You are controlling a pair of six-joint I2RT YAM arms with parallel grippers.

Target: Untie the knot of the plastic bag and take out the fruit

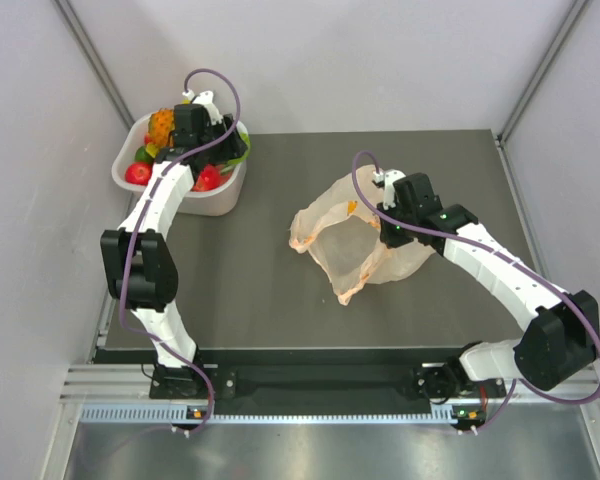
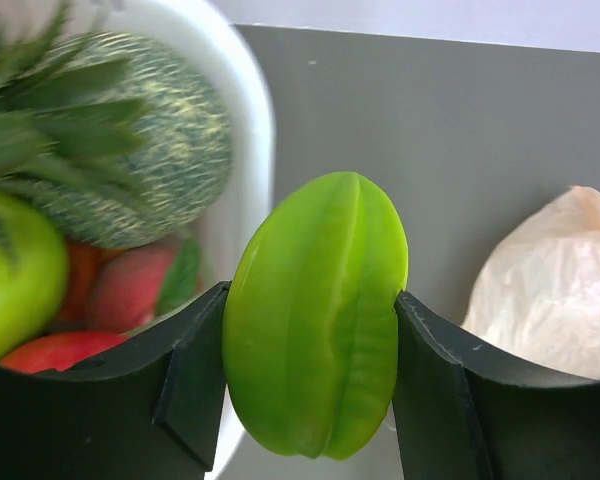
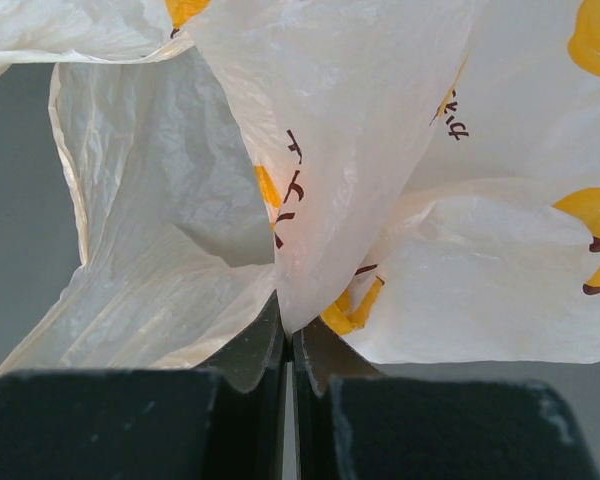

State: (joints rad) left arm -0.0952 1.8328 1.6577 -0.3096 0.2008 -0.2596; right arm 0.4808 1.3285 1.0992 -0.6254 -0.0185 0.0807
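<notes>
**Green piece held at the tub's rim; bag pinched out on the table**

- Landmark: the white tub (image 1: 228, 196), at the far left corner of the table (image 1: 280, 310). Its left wall runs close to the table's left edge.
- The left gripper (image 2: 310, 300) is over the tub's bag-side rim. Its jaws stand partly apart and clamp a green ribbed piece (image 2: 315, 315) by its two flanks. The piece is upright, with its ends sticking out above and below the fingers.
- The rest of the fruit lies inside the tub. The pineapple (image 1: 161, 125) is at the far end and the red pieces (image 1: 137, 173) lie nearer the front. A grey-green melon (image 2: 160, 150) and a green apple (image 2: 15, 275) lie in there too.
- The plastic bag (image 1: 355, 235) lies right of the tub and well apart from it, slumped, its mouth gaping toward the near edge. Bare dark tabletop runs between tub and bag, and from the tub forward to the arm bases.
- The right gripper (image 3: 285, 335) is at the bag's side away from the tub. Its fingers are fully together on a fold of the film, which rises from the pinch.
- Whether any twist remains in the handle loops I cannot tell; the film is too crumpled in the overhead view.
</notes>
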